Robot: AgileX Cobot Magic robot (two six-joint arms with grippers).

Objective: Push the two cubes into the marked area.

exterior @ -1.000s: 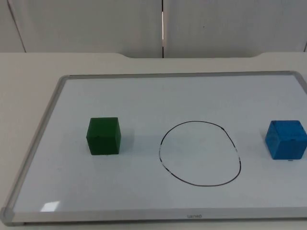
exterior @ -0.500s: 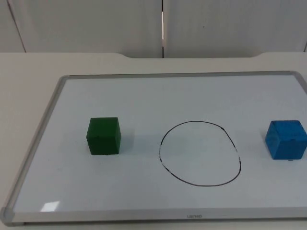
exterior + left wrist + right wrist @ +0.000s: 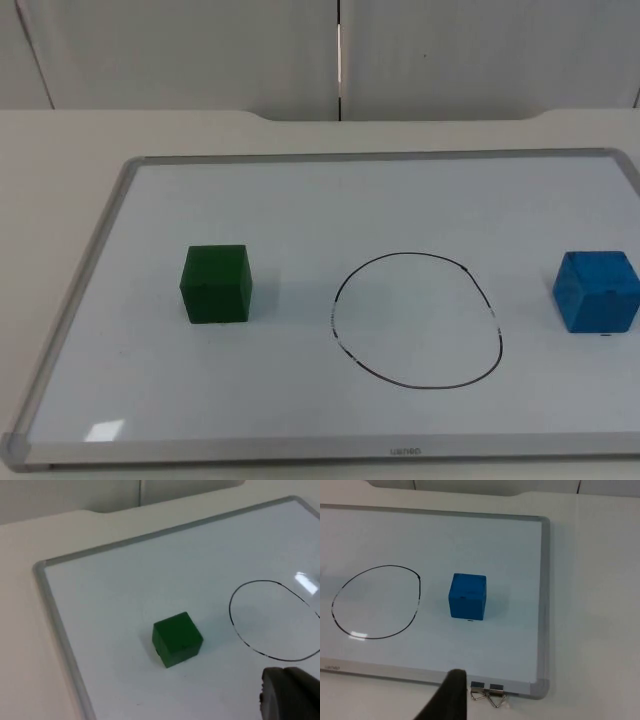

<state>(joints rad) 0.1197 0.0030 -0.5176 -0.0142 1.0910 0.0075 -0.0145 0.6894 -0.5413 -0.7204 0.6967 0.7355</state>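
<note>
The green cube (image 3: 216, 284) sits near the whiteboard's (image 3: 300, 190) left edge, the blue cube (image 3: 597, 290) near its right edge, both outside the drawn circle (image 3: 416, 319). Both are judged rigid and light, best pushed on their outer faces. Binder clips (image 3: 487, 694) are seen at the board's corner from the right wrist. The left jaws are shut; the right jaws' state cannot be told.
</note>
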